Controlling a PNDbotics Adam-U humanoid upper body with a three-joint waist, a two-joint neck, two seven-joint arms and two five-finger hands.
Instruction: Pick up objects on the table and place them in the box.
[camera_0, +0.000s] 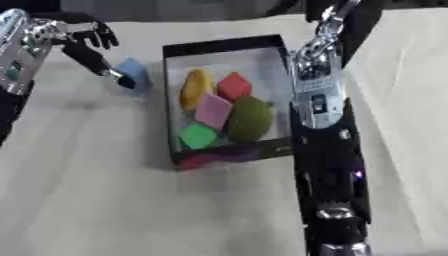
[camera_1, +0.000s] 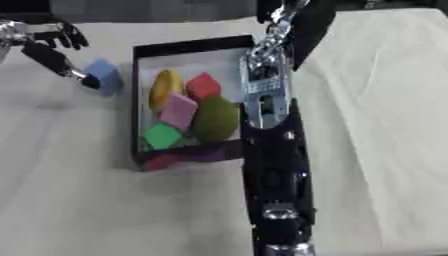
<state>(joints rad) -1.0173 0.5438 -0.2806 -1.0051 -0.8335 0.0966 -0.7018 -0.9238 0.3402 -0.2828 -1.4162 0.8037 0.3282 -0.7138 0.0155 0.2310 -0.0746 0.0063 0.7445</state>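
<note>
Light is soft and even, bright on the pale desk (camera_0: 105, 200), with only a faint grey shadow beside the box (camera_0: 171, 100) and under the left arm. Both views are blurry throughout, edges smeared and colours bleeding. Small glints show on the silver metal of the right arm (camera_0: 317, 85).

Cream-covered table (camera_0: 105, 200) across the whole frame; black-rimmed box (camera_0: 223, 45) resting on it, upper centre; blue block (camera_1: 104, 75) upper left.

Left hand at the blue block

The black left hand (camera_1: 54, 47) reaches for a pale blue cube-shaped block (camera_1: 104, 75) just left of the black-rimmed box (camera_1: 138, 100) (coloured pieces inside).
</note>
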